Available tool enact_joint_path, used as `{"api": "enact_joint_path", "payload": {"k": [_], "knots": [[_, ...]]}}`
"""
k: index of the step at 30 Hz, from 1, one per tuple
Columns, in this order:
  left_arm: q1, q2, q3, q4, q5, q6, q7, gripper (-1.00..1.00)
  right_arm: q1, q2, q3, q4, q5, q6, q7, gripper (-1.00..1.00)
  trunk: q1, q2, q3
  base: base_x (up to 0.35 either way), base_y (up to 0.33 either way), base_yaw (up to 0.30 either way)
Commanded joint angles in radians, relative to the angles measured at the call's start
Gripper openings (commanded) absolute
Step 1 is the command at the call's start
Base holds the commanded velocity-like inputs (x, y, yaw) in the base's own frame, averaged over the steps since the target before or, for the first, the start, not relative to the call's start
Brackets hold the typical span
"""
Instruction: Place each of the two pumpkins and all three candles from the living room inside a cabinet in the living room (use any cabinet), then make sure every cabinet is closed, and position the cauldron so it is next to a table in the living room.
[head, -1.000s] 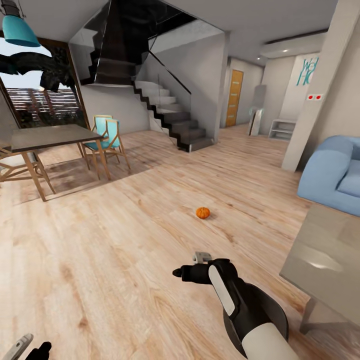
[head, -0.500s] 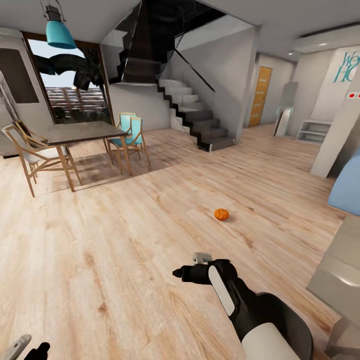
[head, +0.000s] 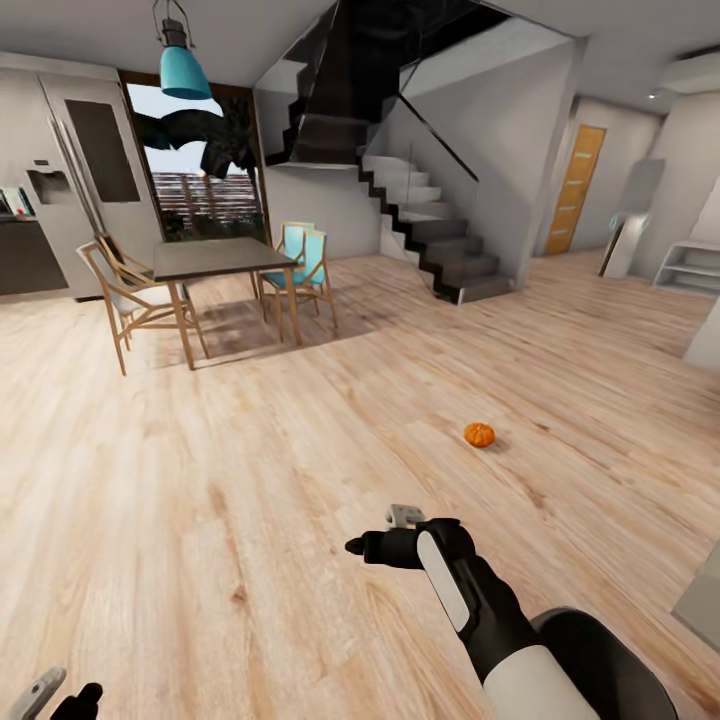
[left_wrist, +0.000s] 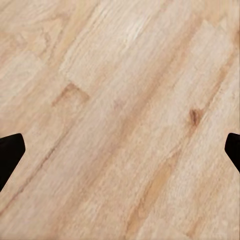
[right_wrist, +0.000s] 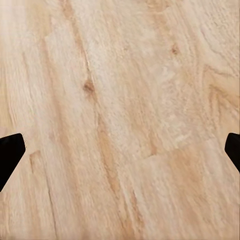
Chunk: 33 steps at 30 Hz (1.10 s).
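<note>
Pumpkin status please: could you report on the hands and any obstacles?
Both hands open, empty. One pumpkin on bare wood floor, ahead and right of the right hand. Nothing blocking it.

Pale wood floor (head: 250, 480), dining table (head: 215, 260), dark staircase (head: 430, 220), teal lamp (head: 185, 70).

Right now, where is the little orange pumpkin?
In the head view, the small ribbed orange pumpkin sits alone on the pale wooden floor, ahead and right of the right gripper, before the dark staircase.
</note>
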Motion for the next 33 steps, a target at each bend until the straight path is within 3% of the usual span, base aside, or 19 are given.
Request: {"api": "enact_joint_path", "payload": {"k": [1, 10, 14, 21, 27, 33], "knots": [[0.0, 0.0, 0.0, 0.0, 0.0, 0.0, 0.0, 1.0, 0.0, 0.0, -0.001, 0.0, -0.001, 0.0, 0.0, 1.0, 0.0, 0.0, -0.001, 0.0, 0.0, 0.273], [0.0, 0.0, -0.004, 0.0, 0.0, 0.0, 0.002, 1.0, -0.001, 0.0, -0.009, -0.001, -0.014, 0.0, -0.002, 1.0, 0.0, 0.0, -0.005, 0.0, 0.0, 0.273], [0.0, 0.0, -0.004, 0.001, 0.0, 0.0, 0.003, 1.0, 0.003, 0.0, -0.011, -0.006, -0.068, -0.008, -0.004, 1.0, 0.0, 0.0, -0.006, 0.0, 0.0, 0.274], [0.0, 0.0, -0.004, 0.001, 0.0, 0.0, 0.003, 1.0, 0.011, 0.0, -0.013, -0.012, -0.123, -0.138, -0.006, 1.0, 0.0, 0.0, -0.008, 0.0, 0.0, 0.273], [0.0, 0.0, -0.004, 0.002, 0.0, 0.0, 0.003, 1.0, 0.024, 0.0, -0.012, -0.014, -0.147, -0.163, 0.001, 1.0, 0.0, 0.0, -0.012, 0.0, 0.0, 0.263], [-0.001, 0.0, -0.005, 0.004, 0.0, 0.0, 0.004, 1.0, 0.025, 0.0, -0.013, -0.014, -0.205, -0.162, 0.001, 1.0, 0.0, 0.0, -0.014, 0.0, 0.0, 0.272]]}}
